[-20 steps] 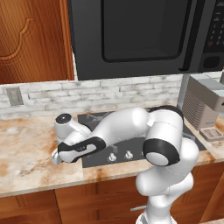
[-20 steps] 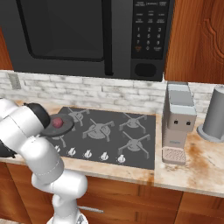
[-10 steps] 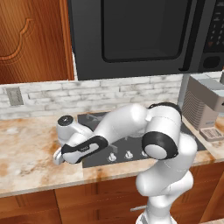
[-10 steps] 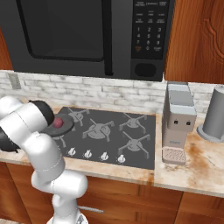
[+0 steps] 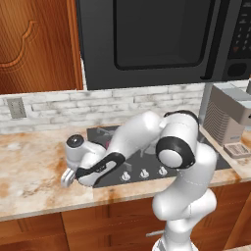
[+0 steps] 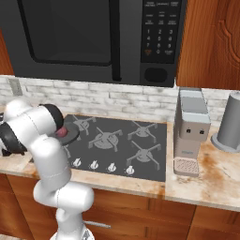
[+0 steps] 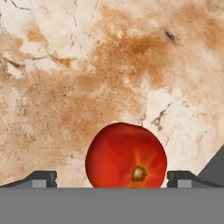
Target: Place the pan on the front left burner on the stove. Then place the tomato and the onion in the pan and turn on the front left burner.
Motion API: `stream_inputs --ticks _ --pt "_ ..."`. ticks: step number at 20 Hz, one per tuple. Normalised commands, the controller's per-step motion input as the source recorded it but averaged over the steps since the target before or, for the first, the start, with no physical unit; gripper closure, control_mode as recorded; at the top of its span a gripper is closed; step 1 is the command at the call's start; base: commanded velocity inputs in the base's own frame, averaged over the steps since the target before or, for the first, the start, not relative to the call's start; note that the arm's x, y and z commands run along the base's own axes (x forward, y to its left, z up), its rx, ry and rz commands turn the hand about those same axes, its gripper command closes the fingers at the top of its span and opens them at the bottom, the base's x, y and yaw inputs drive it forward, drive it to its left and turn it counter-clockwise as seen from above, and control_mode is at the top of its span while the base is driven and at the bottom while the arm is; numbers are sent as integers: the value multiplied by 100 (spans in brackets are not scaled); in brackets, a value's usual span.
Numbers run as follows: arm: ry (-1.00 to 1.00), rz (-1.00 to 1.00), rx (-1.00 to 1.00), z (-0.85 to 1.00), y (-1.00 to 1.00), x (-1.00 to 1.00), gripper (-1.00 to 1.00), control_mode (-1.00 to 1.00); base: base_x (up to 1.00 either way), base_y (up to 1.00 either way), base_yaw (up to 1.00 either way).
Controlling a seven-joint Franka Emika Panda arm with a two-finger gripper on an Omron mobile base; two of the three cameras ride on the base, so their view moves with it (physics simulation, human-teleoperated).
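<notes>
Low over the table (image 7: 65, 65), left of the stove (image 6: 140, 140), the tool (image 7: 111, 178) stands spread wide with nothing held, one fingertip (image 7: 41, 177) on each side of the tomato (image 7: 126, 155), which rests on the marble between them. The step in hand looks like the tomato pickup. To do it well, I would sink a little further so the pads meet the ball at its widest girth, stay centred, then clench gently so the glossy skin does not squirt out. The pan (image 6: 70, 133) already sits on the front left burner, a maroon ball that is likely the onion (image 6: 61, 133) just showing in it behind the arm; lift clear of the pan's rim before carrying across.
</notes>
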Motion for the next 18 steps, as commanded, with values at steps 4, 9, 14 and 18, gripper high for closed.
stream_inputs --ticks 4,9,14,18 --pt "0 0 -1 -20 14 11 -100 -100 0 0 0" --pt "0 0 -2 -17 14 10 100 -100 0 0 0" --pt "0 0 -3 -2 20 0 100 -100 0 0 0" --pt "0 0 0 14 7 -6 100 -100 0 0 0"
